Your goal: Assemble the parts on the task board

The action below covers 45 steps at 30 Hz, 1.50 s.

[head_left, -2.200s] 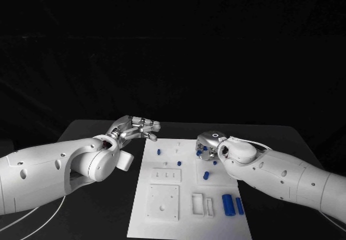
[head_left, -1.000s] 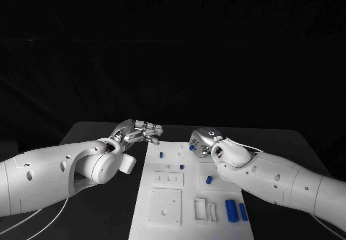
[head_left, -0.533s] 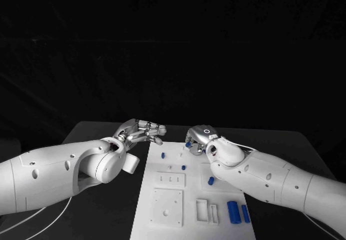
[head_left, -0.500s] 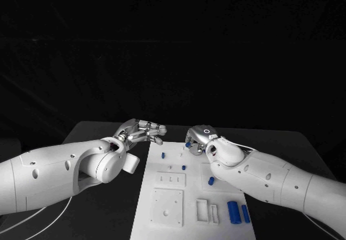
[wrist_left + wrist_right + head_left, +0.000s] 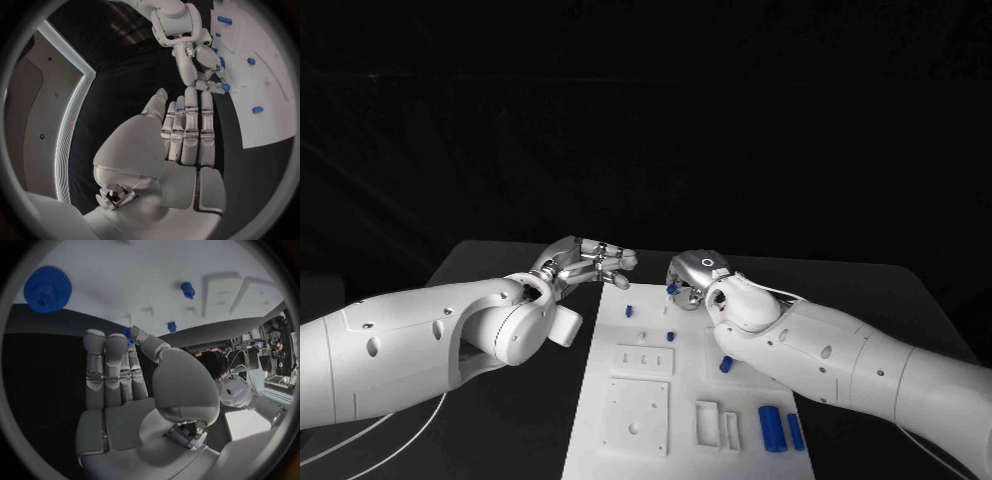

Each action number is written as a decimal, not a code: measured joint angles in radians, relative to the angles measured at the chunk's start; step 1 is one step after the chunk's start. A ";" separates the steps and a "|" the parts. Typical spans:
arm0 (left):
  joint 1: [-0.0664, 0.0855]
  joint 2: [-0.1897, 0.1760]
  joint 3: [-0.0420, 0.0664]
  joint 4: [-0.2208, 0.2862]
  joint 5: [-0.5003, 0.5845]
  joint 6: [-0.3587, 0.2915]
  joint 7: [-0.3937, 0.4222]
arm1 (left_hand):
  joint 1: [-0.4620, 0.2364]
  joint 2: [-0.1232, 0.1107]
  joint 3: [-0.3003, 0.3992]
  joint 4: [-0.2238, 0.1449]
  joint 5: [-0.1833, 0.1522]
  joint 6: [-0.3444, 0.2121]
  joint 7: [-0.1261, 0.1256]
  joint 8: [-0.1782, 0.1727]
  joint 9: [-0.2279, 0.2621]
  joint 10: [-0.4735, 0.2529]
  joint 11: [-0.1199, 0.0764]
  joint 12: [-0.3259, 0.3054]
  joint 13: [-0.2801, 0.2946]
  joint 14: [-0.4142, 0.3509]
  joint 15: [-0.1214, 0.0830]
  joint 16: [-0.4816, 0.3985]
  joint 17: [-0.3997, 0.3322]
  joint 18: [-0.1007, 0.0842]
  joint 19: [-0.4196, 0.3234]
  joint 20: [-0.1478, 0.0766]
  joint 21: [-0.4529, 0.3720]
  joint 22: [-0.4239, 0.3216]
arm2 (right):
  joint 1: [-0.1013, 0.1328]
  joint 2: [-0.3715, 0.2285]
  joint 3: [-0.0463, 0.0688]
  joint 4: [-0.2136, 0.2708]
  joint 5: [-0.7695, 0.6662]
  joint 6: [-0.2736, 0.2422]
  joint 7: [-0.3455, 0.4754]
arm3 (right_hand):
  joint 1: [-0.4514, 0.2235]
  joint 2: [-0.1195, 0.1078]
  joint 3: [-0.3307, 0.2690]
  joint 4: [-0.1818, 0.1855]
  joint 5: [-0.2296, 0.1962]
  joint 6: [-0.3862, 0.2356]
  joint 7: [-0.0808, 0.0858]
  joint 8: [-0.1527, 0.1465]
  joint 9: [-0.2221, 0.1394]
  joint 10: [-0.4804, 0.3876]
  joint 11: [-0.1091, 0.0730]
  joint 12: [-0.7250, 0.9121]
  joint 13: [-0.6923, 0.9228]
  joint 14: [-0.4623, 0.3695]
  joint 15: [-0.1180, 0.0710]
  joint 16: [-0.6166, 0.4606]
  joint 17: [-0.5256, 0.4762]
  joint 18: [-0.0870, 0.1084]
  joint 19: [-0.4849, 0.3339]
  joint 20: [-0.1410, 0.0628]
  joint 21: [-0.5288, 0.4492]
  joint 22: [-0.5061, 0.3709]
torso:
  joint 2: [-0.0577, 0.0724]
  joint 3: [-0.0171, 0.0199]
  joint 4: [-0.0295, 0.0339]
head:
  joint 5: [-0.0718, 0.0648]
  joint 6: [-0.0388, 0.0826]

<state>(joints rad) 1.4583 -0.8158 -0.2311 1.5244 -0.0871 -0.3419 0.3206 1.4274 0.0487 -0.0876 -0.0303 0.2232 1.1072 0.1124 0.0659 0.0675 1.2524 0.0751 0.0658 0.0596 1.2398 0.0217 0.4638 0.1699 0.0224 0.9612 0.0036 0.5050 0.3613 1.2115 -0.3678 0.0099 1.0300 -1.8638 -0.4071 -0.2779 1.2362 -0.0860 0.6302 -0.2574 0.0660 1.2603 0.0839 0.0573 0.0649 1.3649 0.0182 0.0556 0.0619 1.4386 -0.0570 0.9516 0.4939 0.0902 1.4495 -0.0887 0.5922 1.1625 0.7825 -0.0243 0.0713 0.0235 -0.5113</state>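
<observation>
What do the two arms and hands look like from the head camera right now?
Both arms are smooth white shells with small dark round holes. The left hand and right hand are silver metal with segmented fingers. The right hand carries a small ring mark on its back. Thin white cables trail below the left arm.

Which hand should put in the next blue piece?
Probably the right hand: it hovers over the task board's far end and seems to pinch a small blue part. The left hand holds nothing.

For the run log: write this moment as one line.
left hand: open, off task board | right hand: pinching blue part over board's far end
</observation>
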 measured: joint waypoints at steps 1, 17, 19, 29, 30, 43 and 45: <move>0.001 0.000 0.000 0.001 0.000 0.000 0.000 | 0.000 0.000 0.000 0.000 0.000 0.000 0.000 0.000 0.000 0.000 0.000 0.000 0.000 0.000 0.000 0.000 0.000 0.000 0.000 0.000 0.000 0.000 | 0.000 0.002 0.000 -0.003 0.000 0.000 0.000 | 0.000 0.000 0.000 0.000 0.000 0.000 0.000 0.000 0.000 0.000 0.000 0.000 0.000 0.000 0.000 0.000 0.000 0.000 0.004 0.000 -0.009 0.008 | 0.001 -0.0001 0.0008 | 0.000 0.001; 0.011 -0.001 0.000 0.015 -0.005 0.000 -0.002 | 0.000 0.000 0.000 0.000 0.000 0.000 0.000 0.000 0.000 0.000 0.000 0.000 0.000 0.000 0.000 0.000 0.000 0.000 0.000 0.000 0.000 0.000 | 0.002 0.011 0.000 -0.024 -0.007 0.011 0.003 | -0.001 -0.007 0.000 0.000 0.000 0.000 0.000 0.001 0.000 -0.002 0.002 -0.002 0.001 -0.004 -0.004 0.000 -0.002 -0.005 0.007 0.000 -0.020 0.024 | 0.013 -0.0024 0.0106 | -0.003 0.002; 0.012 -0.002 0.000 0.015 -0.005 0.000 -0.003 | 0.000 0.000 0.000 0.000 0.000 0.000 0.000 0.000 0.000 0.000 0.000 0.000 0.000 0.000 0.000 0.000 0.000 0.000 0.000 0.000 0.000 0.000 | 0.002 0.011 0.001 -0.024 -0.008 0.014 0.003 | -0.001 -0.007 0.000 0.000 0.000 -0.001 -0.001 0.002 0.000 -0.002 0.002 -0.002 0.001 -0.004 -0.004 0.000 -0.002 -0.005 0.007 0.000 -0.020 0.026 | 0.013 -0.0024 0.0105 | -0.003 0.002; 0.012 -0.001 0.000 0.014 -0.007 0.000 -0.004 | 0.000 0.000 0.000 0.000 0.000 0.000 0.000 0.000 0.000 0.000 0.000 0.000 0.000 0.000 0.000 0.000 0.000 0.000 0.000 0.000 0.000 0.000 | 0.001 0.012 0.000 -0.020 -0.012 0.032 0.003 | -0.002 -0.008 -0.001 -0.001 0.004 -0.002 -0.002 0.004 0.000 -0.002 0.002 -0.003 0.001 -0.004 -0.004 0.000 -0.002 -0.006 0.007 0.000 -0.025 0.031 | 0.015 -0.0023 0.0111 | -0.001 0.000; 0.013 -0.001 0.000 0.014 -0.007 0.000 -0.004 | 0.000 0.000 0.000 0.000 0.000 0.000 0.000 0.000 0.000 0.000 0.000 0.000 0.000 0.000 0.000 0.000 0.000 0.000 0.000 0.000 0.000 0.000 | 0.002 0.012 0.000 -0.020 -0.013 0.033 0.003 | -0.002 -0.008 -0.001 -0.001 0.004 -0.002 -0.003 0.004 0.000 -0.002 0.002 -0.003 0.001 -0.004 -0.004 0.000 -0.002 -0.006 0.007 0.000 -0.026 0.032 | 0.015 -0.0023 0.0110 | -0.001 0.000; 0.013 -0.002 0.000 0.014 -0.007 0.000 -0.004 | 0.000 0.000 0.000 0.000 0.000 0.000 0.000 0.000 0.000 0.000 0.000 0.000 0.000 0.000 0.000 0.000 0.000 0.000 0.000 0.000 0.000 0.000 | 0.003 0.017 0.001 -0.027 -0.015 0.043 0.005 | -0.001 -0.009 -0.001 -0.001 0.015 0.000 0.000 0.003 0.000 -0.004 0.003 0.001 -0.001 -0.004 -0.004 -0.004 -0.006 0.005 0.010 0.003 -0.055 0.039 | 0.018 -0.0025 0.0106 | 0.002 0.000; 0.013 -0.002 0.000 0.014 -0.008 0.000 -0.004 | 0.000 0.000 0.000 0.000 0.000 0.000 0.000 0.000 0.000 0.000 0.000 0.000 0.000 0.000 0.000 0.000 0.000 0.000 0.000 0.000 0.000 0.000 | 0.003 0.019 0.001 -0.030 -0.014 0.043 0.006 | -0.001 -0.009 -0.001 -0.001 0.015 0.000 0.000 0.003 0.000 -0.009 0.006 0.002 -0.001 -0.004 -0.004 -0.008 -0.008 0.005 0.010 0.003 -0.067 0.039 | 0.018 -0.0027 0.0106 | 0.002 0.000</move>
<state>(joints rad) 1.4710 -0.8173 -0.2311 1.5379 -0.0947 -0.3422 0.3163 1.4274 0.0487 -0.0875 -0.0303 0.2233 1.1072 0.1124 0.0659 0.0674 1.2524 0.0751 0.0657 0.0596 1.2398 0.0217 0.4638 0.1702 0.0224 0.9612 0.0036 0.5050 0.3614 1.2145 -0.3488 0.0113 0.9999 -1.8783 -0.3642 -0.2724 1.2353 -0.0947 0.6290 -0.2584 0.0815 1.2607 0.0836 0.0602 0.0649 1.3558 0.0245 0.0576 0.0613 1.4345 -0.0606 0.9438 0.4858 0.0950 1.4597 -0.0855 0.5255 1.2011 0.8005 -0.0269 0.0820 0.0252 -0.5110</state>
